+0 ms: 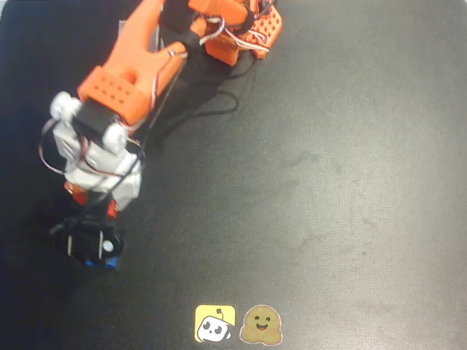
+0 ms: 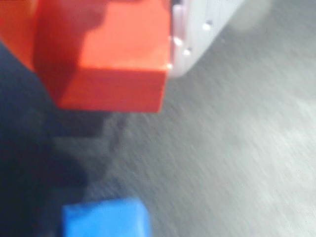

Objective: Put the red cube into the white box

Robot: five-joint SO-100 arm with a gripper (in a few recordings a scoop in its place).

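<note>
Red cube (image 2: 111, 57) sits closest to the wrist camera, filling the 11 o'clock part of that view, its faces plain and a little blurred. Just beside it at 1 o'clock is a white part of the tool (image 2: 202, 34). The tool is clamped on the cube. At 7 o'clock, low in the picture, lies a blue cube (image 2: 106, 219) on the grey-black counter (image 2: 237, 158), apart from the red one.

From overhead, the orange arm (image 1: 128, 73) reaches from 12 o'clock down toward 8 o'clock across the dark counter (image 1: 328, 182). Its white wrist section ends in a black tool (image 1: 86, 237) near the left edge. A sliver of the blue cube (image 1: 101, 263) peeks out just below the tool, at its 5 o'clock. Two stickers (image 1: 238, 324), one yellow and one brown, lie flat at 6 o'clock, well apart from the arm.
</note>
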